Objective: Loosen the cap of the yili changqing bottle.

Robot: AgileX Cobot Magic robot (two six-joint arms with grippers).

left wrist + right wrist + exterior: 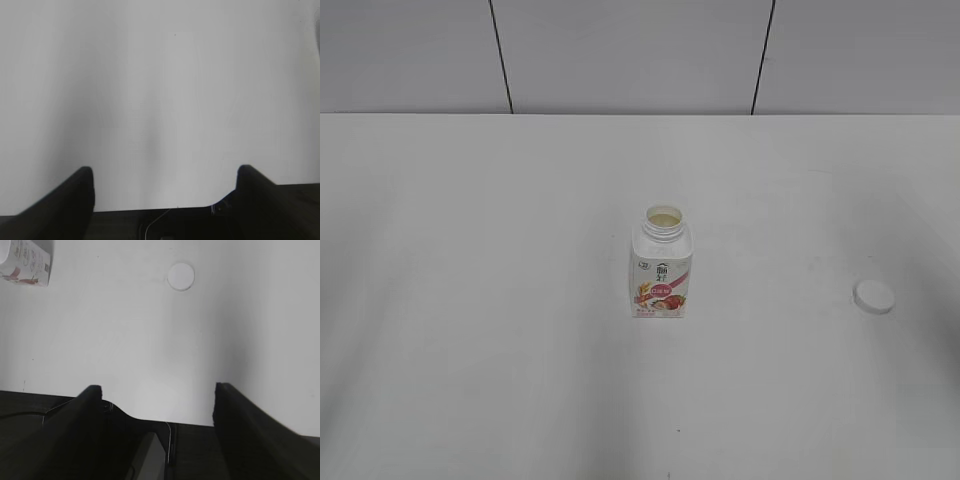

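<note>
Lying apart: cap (pixel 874 296); bottle (pixel 661 263)

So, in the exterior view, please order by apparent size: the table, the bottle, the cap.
1. Table, by far the largest.
2. Bottle.
3. Cap, the smallest; it lies at a similar depth to the bottle, so nearness does not confuse this.

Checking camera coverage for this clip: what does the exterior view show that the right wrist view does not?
Exterior only: the bottle's open neck with no cap on it, and the wall panels behind the table. Right wrist only: the open right gripper, holding nothing. Both: the cap lying on the table, apart from the bottle.
</note>
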